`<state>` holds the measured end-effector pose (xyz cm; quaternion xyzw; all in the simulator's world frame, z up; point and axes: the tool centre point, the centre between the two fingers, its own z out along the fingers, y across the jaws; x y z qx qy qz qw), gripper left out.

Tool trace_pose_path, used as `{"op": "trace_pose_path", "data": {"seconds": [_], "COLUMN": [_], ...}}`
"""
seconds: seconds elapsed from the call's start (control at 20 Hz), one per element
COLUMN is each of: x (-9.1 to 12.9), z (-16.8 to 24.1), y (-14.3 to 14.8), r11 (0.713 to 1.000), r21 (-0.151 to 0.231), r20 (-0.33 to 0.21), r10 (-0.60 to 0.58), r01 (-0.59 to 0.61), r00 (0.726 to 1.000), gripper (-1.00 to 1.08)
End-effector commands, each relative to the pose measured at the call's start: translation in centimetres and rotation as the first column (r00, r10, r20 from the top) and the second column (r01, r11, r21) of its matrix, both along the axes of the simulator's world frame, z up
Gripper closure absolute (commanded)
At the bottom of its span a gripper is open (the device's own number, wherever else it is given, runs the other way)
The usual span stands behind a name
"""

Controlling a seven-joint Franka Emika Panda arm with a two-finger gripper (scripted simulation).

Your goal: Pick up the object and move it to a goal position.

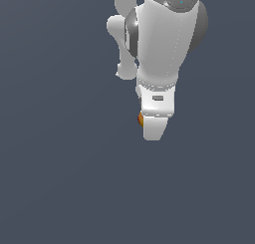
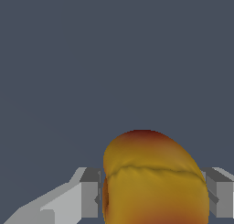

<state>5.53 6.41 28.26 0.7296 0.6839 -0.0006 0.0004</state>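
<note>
One arm (image 1: 164, 44) reaching straight down, end effector (image 2: 153, 195) pinching the apple-like ball (image 2: 155, 182), seemingly on both sides.

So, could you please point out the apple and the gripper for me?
apple (image 2: 155, 182): wrist view, middle of its yellow-orange skin.
gripper (image 2: 153, 193): wrist view, midway between the fingertips either side of the apple.
</note>
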Motion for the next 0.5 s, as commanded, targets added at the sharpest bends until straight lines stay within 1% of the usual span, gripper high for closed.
{"op": "trace_pose_path", "data": {"seconds": [0.0,0.2,0.45], "x": [-0.4,-0.8,-0.9], "z": [2.2,4.5,5.8], "y": [-0.2,-0.5,-0.7], "r11": [1.0,1.0,1.0], "r21": [0.001,0.002,0.002], "r20": [0.0,0.0,0.0], "r10": [0.0,0.0,-0.001], "r01": [0.0,0.0,0.001], "r00": [1.0,1.0,1.0], "gripper": [1.08,1.08,1.08]}}
